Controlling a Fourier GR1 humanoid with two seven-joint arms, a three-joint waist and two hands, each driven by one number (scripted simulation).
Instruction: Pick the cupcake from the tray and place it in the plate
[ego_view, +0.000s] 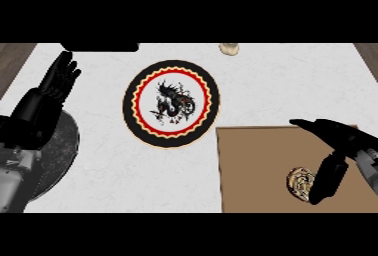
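Cupcake (299, 183) lies on tray (258, 165), at 4 o'clock from plate (171, 103). Right hand (341, 150) spread wide, thumb beside cupcake. Left hand (55, 80) open, empty.

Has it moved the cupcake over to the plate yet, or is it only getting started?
Only getting started. Nothing looks done: the plate with the dragon design holds no cupcake. In hand: the right robot hand is over the brown tray, thumb and fingers spread open beside the cupcake, not closed on it. The left robot hand rests open at the left. Left to do: grasp, lift, carry and set it on the plate.
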